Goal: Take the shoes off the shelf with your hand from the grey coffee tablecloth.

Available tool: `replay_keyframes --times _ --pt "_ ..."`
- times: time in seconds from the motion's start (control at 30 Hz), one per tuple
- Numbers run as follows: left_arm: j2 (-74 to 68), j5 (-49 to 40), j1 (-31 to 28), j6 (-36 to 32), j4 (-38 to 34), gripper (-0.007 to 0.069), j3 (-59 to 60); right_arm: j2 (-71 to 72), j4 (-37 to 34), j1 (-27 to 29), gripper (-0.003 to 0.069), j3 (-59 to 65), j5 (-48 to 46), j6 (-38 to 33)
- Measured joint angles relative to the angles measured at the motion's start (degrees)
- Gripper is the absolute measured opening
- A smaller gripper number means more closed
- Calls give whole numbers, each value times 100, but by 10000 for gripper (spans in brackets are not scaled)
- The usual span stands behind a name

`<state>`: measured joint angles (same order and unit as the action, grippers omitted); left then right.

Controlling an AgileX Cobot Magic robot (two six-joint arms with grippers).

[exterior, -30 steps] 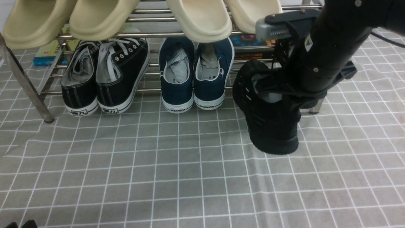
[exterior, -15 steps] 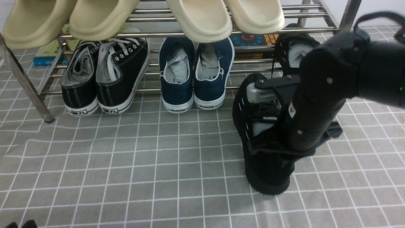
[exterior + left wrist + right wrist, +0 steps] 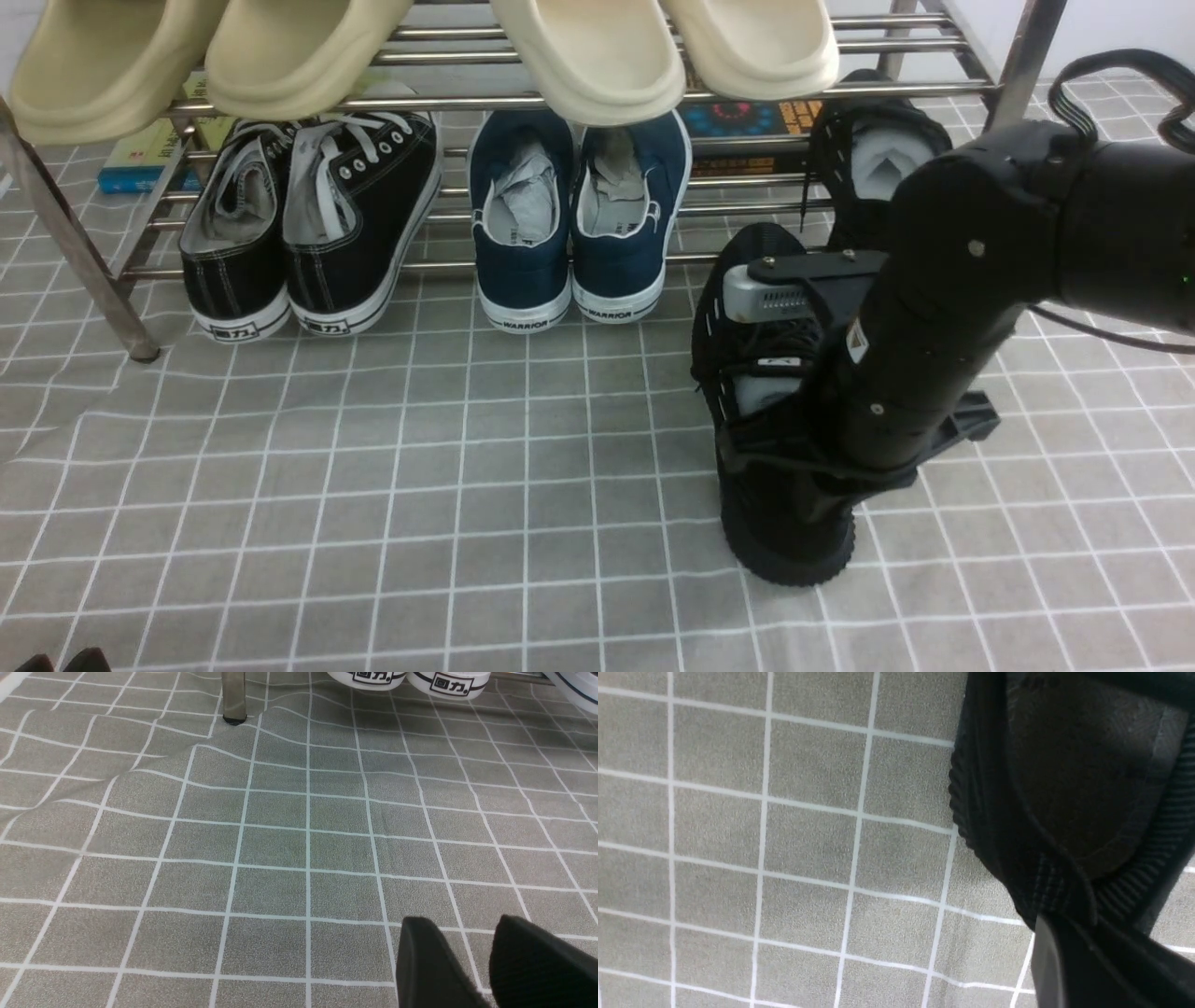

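Note:
My right gripper point(image 3: 794, 327) is shut on one of the all-black knit shoes point(image 3: 784, 532), gripping it at its opening. That shoe hangs tilted in front of the shelf point(image 3: 523, 101), heel end low over the grey coffee tablecloth point(image 3: 420, 523); I cannot tell whether it touches. In the right wrist view its ribbed sole point(image 3: 1064, 788) shows above the gripper point(image 3: 1069, 933). The other black shoe point(image 3: 878, 163) stands on the lower tier at the right end. My left gripper point(image 3: 467, 952) hovers open over bare tablecloth point(image 3: 280, 849), with its tips point(image 3: 65, 661) at the near left corner.
On the lower tier stand black canvas sneakers with white soles point(image 3: 308, 233) and navy shoes point(image 3: 579, 224). Cream slippers point(image 3: 588, 56) overhang the upper rails. Books point(image 3: 140, 154) lie behind. A slanted steel leg point(image 3: 84, 271) stands at the left, with creased cloth around it.
My right arm has drawn the black shoe out from the shelf, toward the camera and downward. The other shoe of the pair has come into view on the lower tier.

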<state>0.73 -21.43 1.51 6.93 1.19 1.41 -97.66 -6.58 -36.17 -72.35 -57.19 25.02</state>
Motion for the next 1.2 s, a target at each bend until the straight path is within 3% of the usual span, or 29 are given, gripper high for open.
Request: replay_keyframes --times 0.6,0.8,0.83,0.93,1.03,1.2 --pt "0 0 0 0 0 240 0 -19 -181 -2 62 -712 -1072 -245" --pt "0 0 0 0 0 240 0 -82 -150 -2 223 -762 -1136 -245" --pt "0 0 0 0 0 240 0 -82 -101 17 291 -894 -1221 -245" --pt "0 0 0 0 0 240 0 -82 89 144 402 -1330 -1282 -289" --pt "0 0 0 0 0 240 0 -82 503 328 463 -1780 -1258 -400" --pt "0 0 0 0 0 240 0 -155 1303 621 480 -2120 -465 -699"
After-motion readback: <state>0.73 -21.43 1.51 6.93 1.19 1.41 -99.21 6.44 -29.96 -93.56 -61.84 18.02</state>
